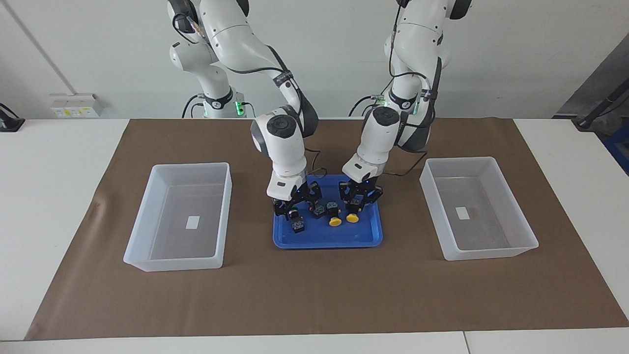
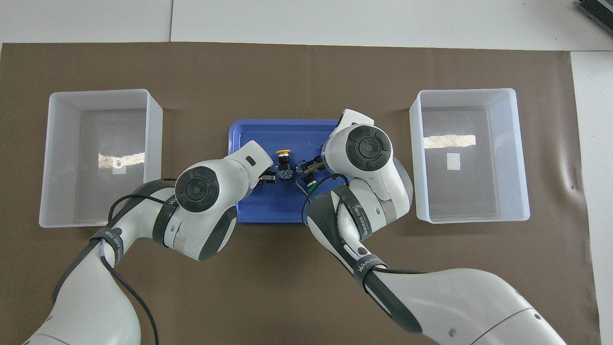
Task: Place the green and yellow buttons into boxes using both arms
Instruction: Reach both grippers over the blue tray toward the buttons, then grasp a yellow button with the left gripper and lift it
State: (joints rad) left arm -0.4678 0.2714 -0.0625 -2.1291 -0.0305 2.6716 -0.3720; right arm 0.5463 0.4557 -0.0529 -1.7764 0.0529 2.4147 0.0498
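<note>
Buttons all sat in the blue tray [image 1: 325, 243] at the middle of the brown mat [image 1: 314, 295], lying in a row across the middle of the tray. Neither box held anything yet.

- Box at the right arm's end [image 1: 147, 235]: nothing in it but its sticker.
- Right gripper [image 1: 293, 208]: down in the tray at that end of the row, jaws wide and straddling the green button [image 1: 296, 220]. I judged it not yet gripped.
- Second green button [image 1: 318, 210], then second yellow button [image 1: 335, 221]: mid-row, close together, nothing touching them.
- Yellow button [image 1: 352, 218]: last in the row, cap pointing away from the robots.
- Left gripper [image 1: 356, 202]: down on that yellow button's black body, fingers closing. I took it as nearly gripped, though the body was mostly hidden under the gripper.
- Box at the left arm's end [image 1: 491, 253]: only its sticker inside.

Handling, my judgement: small, light, hard plastic parts, not fragile. The round caps looked smooth and likely to squirt out of a pinch. The blocky bodies offer flat faces, so I would grip across the body, low and square. Lying on their sides, they could pivot when nudged, and the close neighbours leave little finger room.
</note>
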